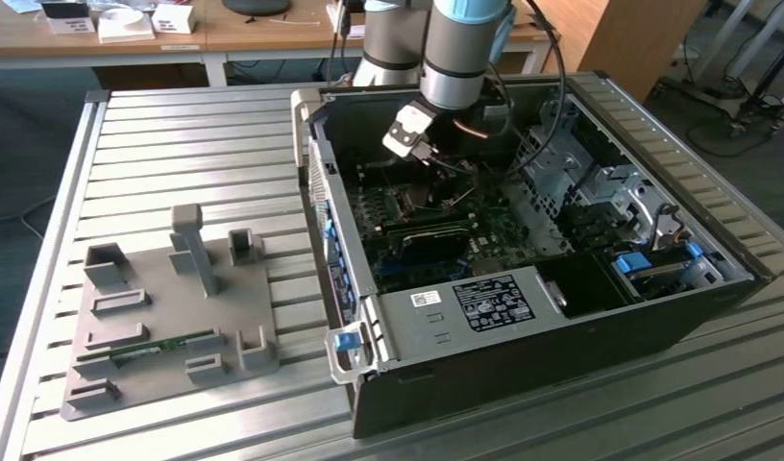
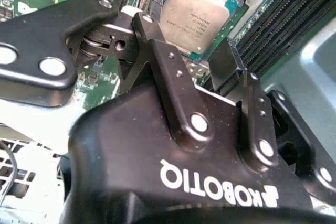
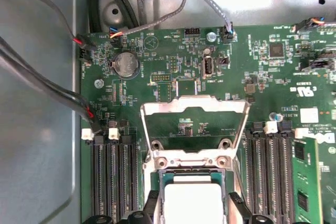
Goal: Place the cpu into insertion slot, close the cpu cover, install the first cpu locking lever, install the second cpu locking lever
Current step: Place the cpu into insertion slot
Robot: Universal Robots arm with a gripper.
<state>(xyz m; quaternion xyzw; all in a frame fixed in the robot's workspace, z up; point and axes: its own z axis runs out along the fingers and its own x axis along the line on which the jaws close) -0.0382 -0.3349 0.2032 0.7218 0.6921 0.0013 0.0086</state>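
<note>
The cpu [image 3: 191, 203], a flat square chip with a silver top, lies in the insertion slot [image 3: 157, 167] on the green motherboard [image 3: 173, 56]. In the second wrist view the cpu [image 2: 197, 17] sits level inside the slot's rim. My gripper [image 3: 192, 208] is open, its black fingers [image 3: 152, 203] standing on either side of the chip with small gaps. The gripper [image 2: 189, 40] straddles the full width of the cpu. The cpu cover [image 3: 194, 106] stands swung up from its hinge, beyond the slot. In the exterior view the gripper [image 1: 422, 154] hangs inside the black computer case [image 1: 559, 327].
Long black memory slots [image 3: 113, 177] flank the socket on both sides, and a green card [image 3: 307, 182] stands upright nearby. Cables [image 3: 52, 93] run along the case wall. A grey fixture plate [image 1: 174, 317] lies on the slatted table at the exterior view's left.
</note>
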